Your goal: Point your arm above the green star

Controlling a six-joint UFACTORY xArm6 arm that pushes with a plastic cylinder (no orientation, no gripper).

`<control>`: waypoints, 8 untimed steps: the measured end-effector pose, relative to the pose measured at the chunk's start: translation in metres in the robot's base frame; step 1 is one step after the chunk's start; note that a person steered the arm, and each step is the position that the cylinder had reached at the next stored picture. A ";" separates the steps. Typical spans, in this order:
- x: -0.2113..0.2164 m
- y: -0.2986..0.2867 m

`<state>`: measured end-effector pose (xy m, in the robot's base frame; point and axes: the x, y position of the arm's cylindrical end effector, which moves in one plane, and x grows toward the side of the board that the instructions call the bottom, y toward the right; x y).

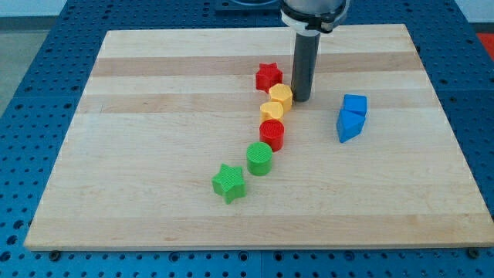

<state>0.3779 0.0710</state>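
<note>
The green star [229, 183] lies on the wooden board [139, 139] below the middle, at the lower end of a slanting row of blocks. My tip [301, 99] is far up and to the right of it, right beside the yellow hexagon [281, 96] at the row's upper end. Going down the row from the top are the red star [268, 76], the yellow hexagon, a second yellow block [272, 110], the red cylinder [272, 134], the green cylinder [259, 158] and the green star.
Two blue blocks stand to the right of my tip: a blue cube [355, 104] and a blue wedge-like block [348, 126] touching it below. The board lies on a blue perforated table [31, 77].
</note>
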 end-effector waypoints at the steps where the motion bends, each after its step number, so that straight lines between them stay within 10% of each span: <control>1: -0.005 -0.008; 5: -0.012 0.006; 8: -0.128 -0.004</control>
<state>0.2497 0.0674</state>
